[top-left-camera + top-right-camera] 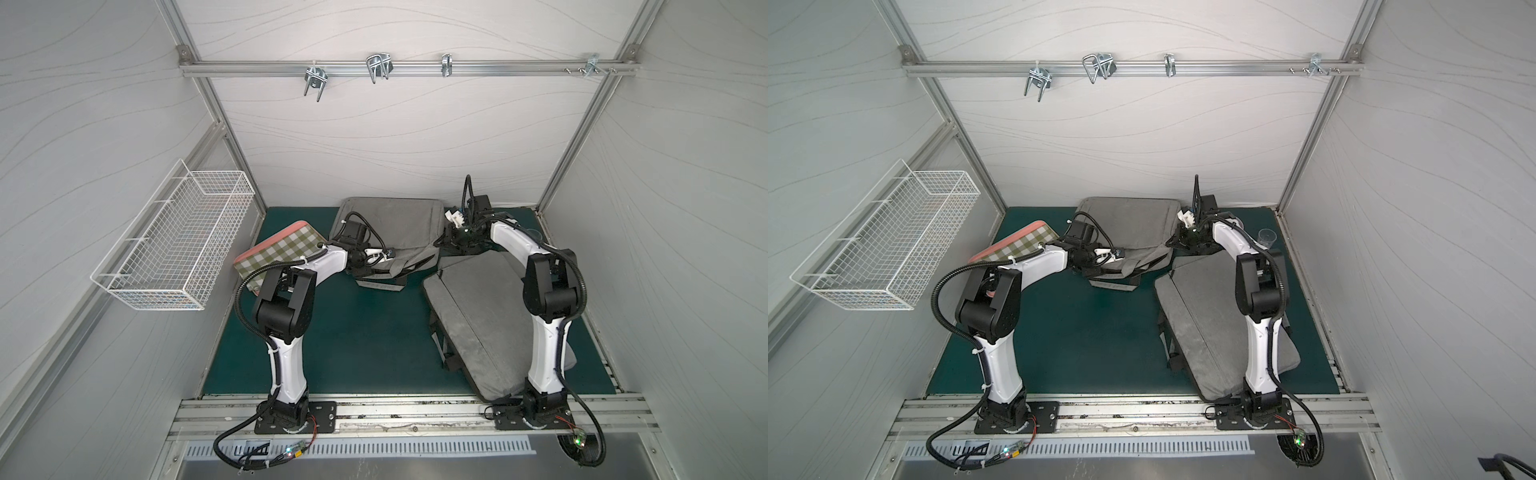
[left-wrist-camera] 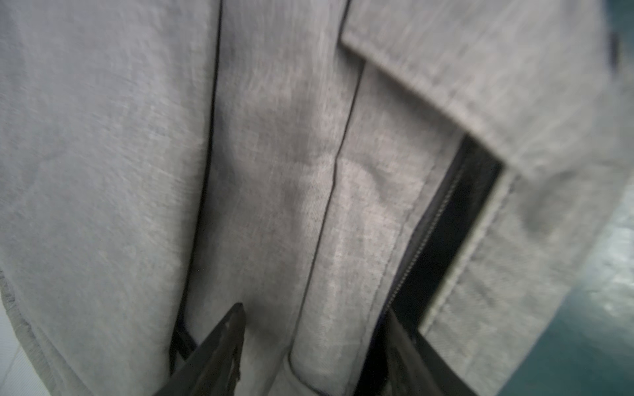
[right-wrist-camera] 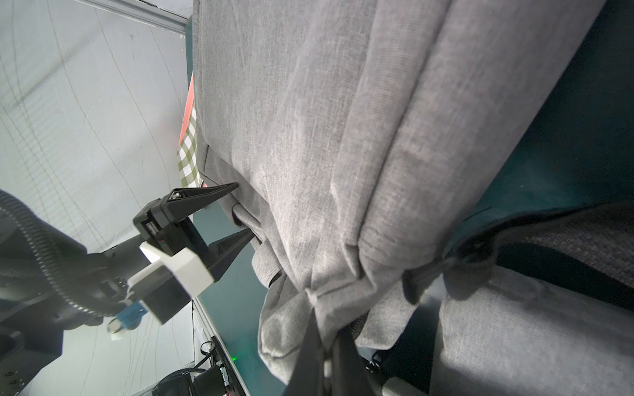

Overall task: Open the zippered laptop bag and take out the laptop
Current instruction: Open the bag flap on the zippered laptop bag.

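Unzipping is judged in hand: laptop bag (image 1: 399, 220) pinched at 4 o'clock by right gripper (image 3: 326, 337), zipper (image 2: 427, 236) to be grasped next by spread left gripper (image 3: 244, 209).

Open passage: bare green mat (image 1: 353, 332) at front centre, between the two arm bases. Rear centre is blocked by the laptop bag (image 1: 395, 224). The right side is covered by a second grey bag (image 1: 478, 328) lying under the right arm (image 1: 546, 349). A checked case (image 1: 282, 245) occupies left rear. A wire basket (image 1: 174, 249) projects from the left wall. A clear cup (image 1: 1266, 239) stands at right rear
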Robot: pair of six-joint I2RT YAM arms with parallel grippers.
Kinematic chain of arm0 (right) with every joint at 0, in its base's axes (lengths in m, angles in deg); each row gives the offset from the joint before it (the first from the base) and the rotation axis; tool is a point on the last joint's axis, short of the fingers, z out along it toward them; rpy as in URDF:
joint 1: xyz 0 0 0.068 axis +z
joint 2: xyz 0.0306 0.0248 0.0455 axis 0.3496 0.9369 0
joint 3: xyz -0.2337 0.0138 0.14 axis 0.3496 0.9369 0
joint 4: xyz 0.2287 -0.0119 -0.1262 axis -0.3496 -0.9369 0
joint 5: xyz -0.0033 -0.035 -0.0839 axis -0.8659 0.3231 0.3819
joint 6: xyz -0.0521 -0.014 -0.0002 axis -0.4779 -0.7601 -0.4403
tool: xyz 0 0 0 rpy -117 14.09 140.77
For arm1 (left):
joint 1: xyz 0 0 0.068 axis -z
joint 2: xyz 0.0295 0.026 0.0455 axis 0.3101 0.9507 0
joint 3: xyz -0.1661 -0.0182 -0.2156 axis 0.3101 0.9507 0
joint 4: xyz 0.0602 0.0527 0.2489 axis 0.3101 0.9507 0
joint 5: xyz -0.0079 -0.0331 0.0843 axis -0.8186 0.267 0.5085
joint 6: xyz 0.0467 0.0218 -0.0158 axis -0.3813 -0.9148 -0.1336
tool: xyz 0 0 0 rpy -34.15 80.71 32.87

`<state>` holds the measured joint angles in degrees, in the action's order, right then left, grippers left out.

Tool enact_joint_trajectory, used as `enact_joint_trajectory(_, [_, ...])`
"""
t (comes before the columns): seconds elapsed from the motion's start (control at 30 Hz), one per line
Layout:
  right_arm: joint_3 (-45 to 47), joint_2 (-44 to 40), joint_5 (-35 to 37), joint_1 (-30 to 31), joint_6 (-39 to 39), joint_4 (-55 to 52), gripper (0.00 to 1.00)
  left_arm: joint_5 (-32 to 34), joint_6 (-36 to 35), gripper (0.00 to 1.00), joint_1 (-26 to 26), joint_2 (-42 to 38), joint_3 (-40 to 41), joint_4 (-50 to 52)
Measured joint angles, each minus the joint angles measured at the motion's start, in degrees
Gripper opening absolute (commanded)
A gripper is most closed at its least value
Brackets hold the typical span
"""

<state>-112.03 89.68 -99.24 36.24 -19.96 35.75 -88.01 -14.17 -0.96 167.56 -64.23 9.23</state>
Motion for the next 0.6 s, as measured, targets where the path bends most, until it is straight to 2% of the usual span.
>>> enact_joint_trajectory(0.3, [-0.7,0.28,-0.31,0.02,-0.98,-0.94,0.0,4.46,-0.35,0.48,0.42,1.36,-1.09,-1.73])
enact_joint_trajectory(0.43, [-0.7,0.31,-0.33,0.04,-1.03,-1.05,0.0,6.73,0.48,0.37,0.7,1.38,-1.38,-2.84])
enact_joint_trajectory(0.6, [-0.7,0.31,-0.33,0.15,-1.05,-1.05,0.0,7.32,2.27,0.16,0.81,1.38,-1.81,-3.63])
